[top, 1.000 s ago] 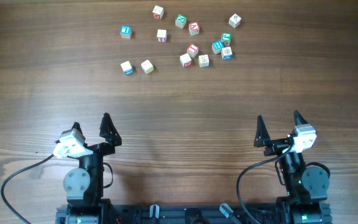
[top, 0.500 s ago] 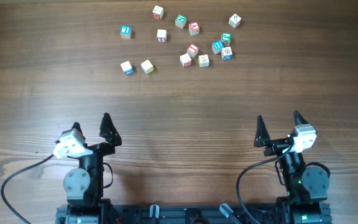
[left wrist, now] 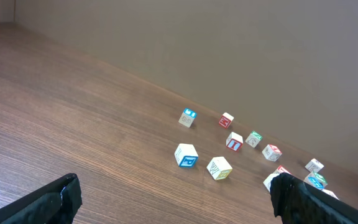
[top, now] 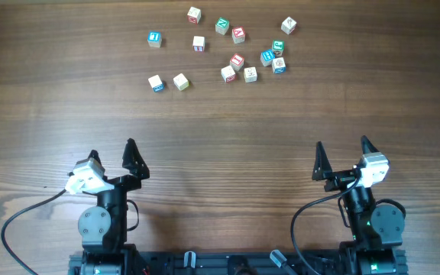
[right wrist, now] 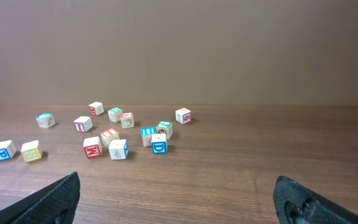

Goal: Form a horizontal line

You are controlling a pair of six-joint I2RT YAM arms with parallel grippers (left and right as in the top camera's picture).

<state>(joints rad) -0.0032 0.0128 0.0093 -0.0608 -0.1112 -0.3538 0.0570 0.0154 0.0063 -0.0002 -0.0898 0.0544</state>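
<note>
Both arms sit low in the overhead view, the left gripper (top: 111, 149) at lower left and the right gripper (top: 342, 143) at lower right, each with its fingers spread wide and nothing between them. Up at the top centre of the wooden table (top: 52, 114) the alphabet cubes (top: 237, 60) lie scattered and not in a line. A blue-lettered cube (top: 156, 82) and a yellow-lettered cube (top: 180, 81) sit near each other on the left, a tight cluster sits towards the right with a lone cube (top: 289, 25) at its upper right, and all are well apart from both grippers.
</note>
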